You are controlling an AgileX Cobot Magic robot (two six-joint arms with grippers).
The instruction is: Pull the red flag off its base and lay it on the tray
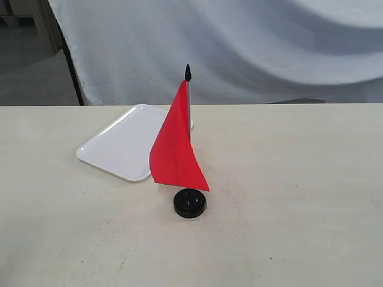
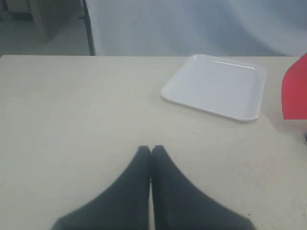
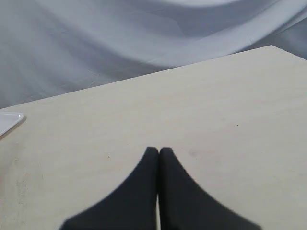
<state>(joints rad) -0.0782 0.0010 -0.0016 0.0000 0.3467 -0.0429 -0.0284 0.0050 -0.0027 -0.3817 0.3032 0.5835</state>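
The red flag (image 1: 175, 146) stands upright in its round black base (image 1: 190, 203) near the middle of the table, its grey pole topped by a black tip. Behind it to the left lies the white tray (image 1: 122, 146), with nothing on it. In the left wrist view the tray (image 2: 216, 86) shows ahead and a strip of the red flag (image 2: 295, 93) sits at the frame edge. My left gripper (image 2: 151, 149) is shut on nothing, well short of the tray. My right gripper (image 3: 159, 151) is shut too, over bare table. Neither gripper appears in the exterior view.
The cream table (image 1: 287, 197) runs to a far edge backed by a draped white cloth (image 1: 269, 48). A corner of the tray (image 3: 8, 120) shows in the right wrist view. A dark stand leg (image 1: 73, 72) is behind the table at left.
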